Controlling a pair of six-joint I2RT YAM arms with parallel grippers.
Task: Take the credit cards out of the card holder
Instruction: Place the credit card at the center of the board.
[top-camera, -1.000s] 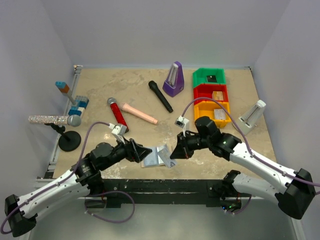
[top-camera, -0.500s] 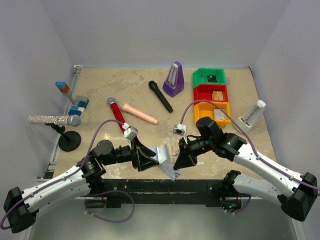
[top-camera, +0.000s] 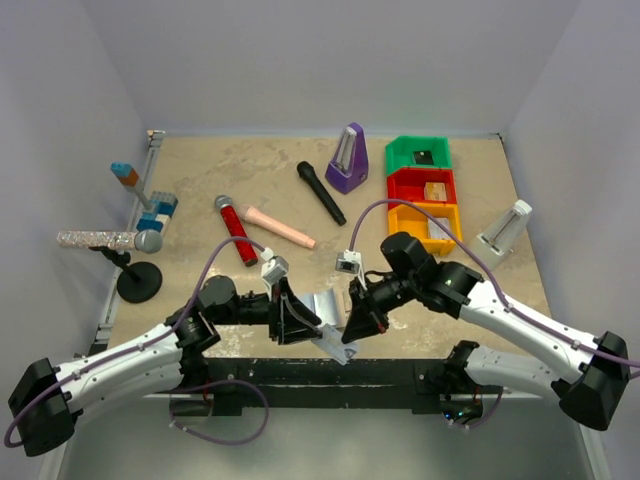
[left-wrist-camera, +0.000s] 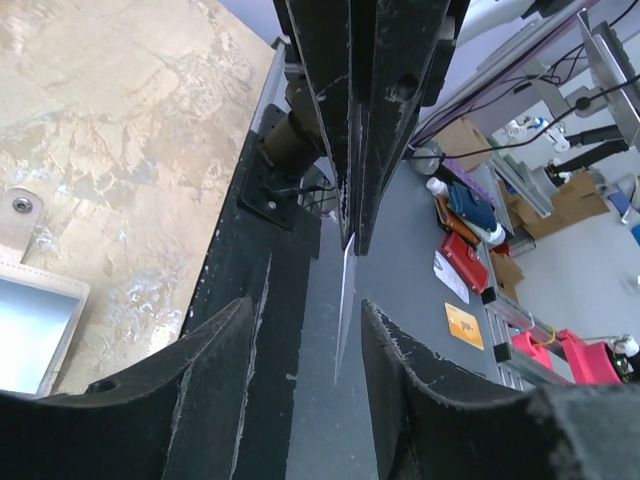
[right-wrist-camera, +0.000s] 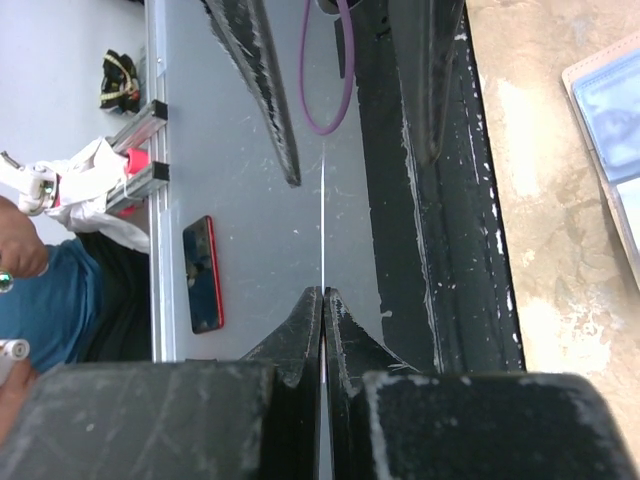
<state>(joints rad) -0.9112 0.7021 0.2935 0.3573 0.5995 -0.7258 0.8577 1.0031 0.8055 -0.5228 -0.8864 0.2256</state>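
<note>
Thin pale card (top-camera: 332, 345) tight between right fingers (right-wrist-camera: 296, 342); left fingers (left-wrist-camera: 215, 370) apart around it.

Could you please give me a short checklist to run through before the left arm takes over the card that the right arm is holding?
1. Right gripper shut on the credit card, which shows edge-on: ok.
2. Card sits in the gap of the left gripper: ok, though nearer one finger.
3. Left gripper clamped on the card: not ok, its jaws stand open, apart from the card.
4. Card holder lies open on the table, apart from both grippers: ok.
5. More cards left in the holder: cannot tell.
</note>
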